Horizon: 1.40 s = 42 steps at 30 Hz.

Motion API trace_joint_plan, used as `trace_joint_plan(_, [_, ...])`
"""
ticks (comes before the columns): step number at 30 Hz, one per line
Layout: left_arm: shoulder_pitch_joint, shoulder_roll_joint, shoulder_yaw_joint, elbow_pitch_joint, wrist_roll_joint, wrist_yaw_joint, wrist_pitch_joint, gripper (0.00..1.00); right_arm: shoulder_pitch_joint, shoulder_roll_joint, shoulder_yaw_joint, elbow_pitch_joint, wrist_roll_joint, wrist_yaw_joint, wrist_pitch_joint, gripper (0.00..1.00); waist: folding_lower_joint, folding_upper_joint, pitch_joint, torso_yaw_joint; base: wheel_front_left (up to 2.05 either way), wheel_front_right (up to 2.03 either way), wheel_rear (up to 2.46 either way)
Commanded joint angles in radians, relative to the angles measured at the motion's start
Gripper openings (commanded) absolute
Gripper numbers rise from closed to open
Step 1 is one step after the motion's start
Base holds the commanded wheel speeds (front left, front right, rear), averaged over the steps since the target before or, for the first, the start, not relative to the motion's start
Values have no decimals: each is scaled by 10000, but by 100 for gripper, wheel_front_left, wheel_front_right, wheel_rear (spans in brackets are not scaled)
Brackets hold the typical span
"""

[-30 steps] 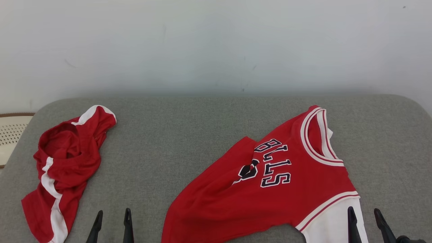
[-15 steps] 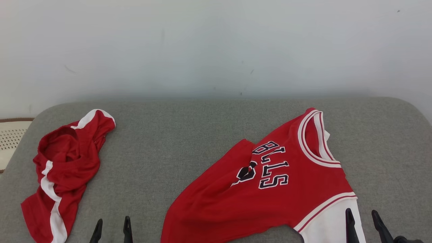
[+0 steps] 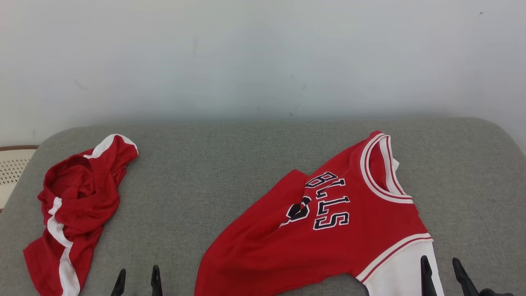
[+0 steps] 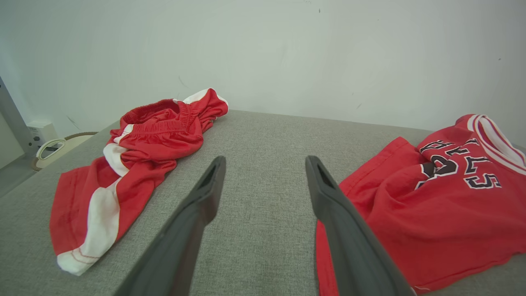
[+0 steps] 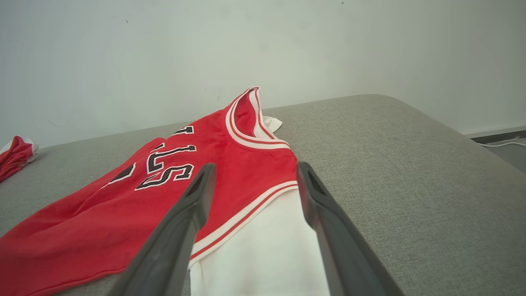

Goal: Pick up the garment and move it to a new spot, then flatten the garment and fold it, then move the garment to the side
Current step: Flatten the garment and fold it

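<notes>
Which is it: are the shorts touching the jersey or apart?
Apart. Head view shows bare grey cushion between the shorts and the jersey.

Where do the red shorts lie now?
In the head view, the red shorts lie crumpled at the left of the grey padded surface, apart from the red jersey at the right.

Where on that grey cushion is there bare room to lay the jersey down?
Bare: the middle of the grey cushion between the red shorts and the jersey, the strip along the wall, and the right end past the collar. Crowded: the left end with the shorts, the near right with the jersey.
</notes>
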Motion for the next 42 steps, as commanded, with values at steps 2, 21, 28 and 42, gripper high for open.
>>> trace_joint_plan(2, [147, 56, -8, -54, -41, 19, -41, 100, 65, 20, -1, 9, -2, 5, -19, 100, -1, 0, -3, 4, 0, 0, 0])
trace_joint_plan(21, [-73, -124, -772, 918, -437, -530, -73, 100, 66, 60, -730, 502, -124, 5, 256, 100, -1, 0, 135, -22, 0, 0, 0])
trace_joint_plan(28, [-435, -261, -1178, 2272, -599, -906, -184, 100, -320, -215, -652, 1351, -63, 5, 364, 100, -1, 0, 359, -218, 0, 0, 0])
trace_joint_plan(42, [-1500, -426, -1539, 4515, -668, -1101, -262, 100, -1614, -780, -356, 4496, 352, 5, 112, 100, -1, 0, 792, -503, 0, 0, 0])
